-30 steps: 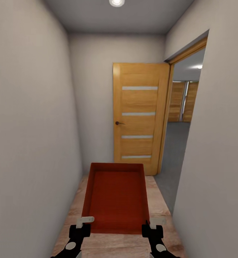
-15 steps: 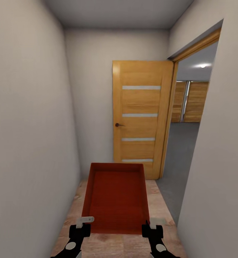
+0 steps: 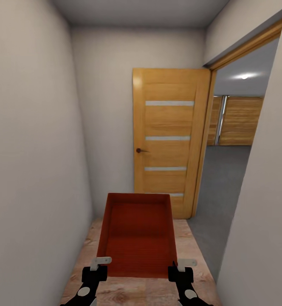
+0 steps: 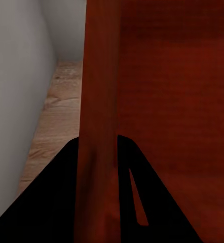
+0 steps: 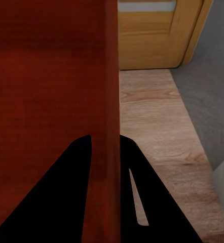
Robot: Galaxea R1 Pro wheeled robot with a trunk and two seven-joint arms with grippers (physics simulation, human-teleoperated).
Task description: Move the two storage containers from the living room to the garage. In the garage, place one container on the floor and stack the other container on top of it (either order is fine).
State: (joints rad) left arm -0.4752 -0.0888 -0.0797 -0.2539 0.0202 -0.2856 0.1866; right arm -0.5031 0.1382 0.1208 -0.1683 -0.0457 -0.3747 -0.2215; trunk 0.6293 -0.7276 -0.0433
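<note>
An orange-red storage container (image 3: 137,233) hangs level in front of me, carried between both arms in a narrow hallway. My left gripper (image 3: 99,263) is shut on its left wall (image 4: 98,126) near the corner closest to me. Shut on the right wall (image 5: 111,111) is my right gripper (image 3: 180,265). Each wrist view shows dark fingers either side of a wall. Through the doorway ahead on the right lies the garage's dark grey floor (image 3: 219,187).
Pale walls stand close on both sides. A wooden door (image 3: 170,140) with frosted strips stands open ahead against the end wall. The doorway opening on the right shows wooden panels (image 3: 238,121) at the far end. Light wood planks (image 3: 192,242) lie underfoot.
The whole view has shifted forward: the door and the doorway on the right have grown larger and nearer. The container stays the same between the grippers.
</note>
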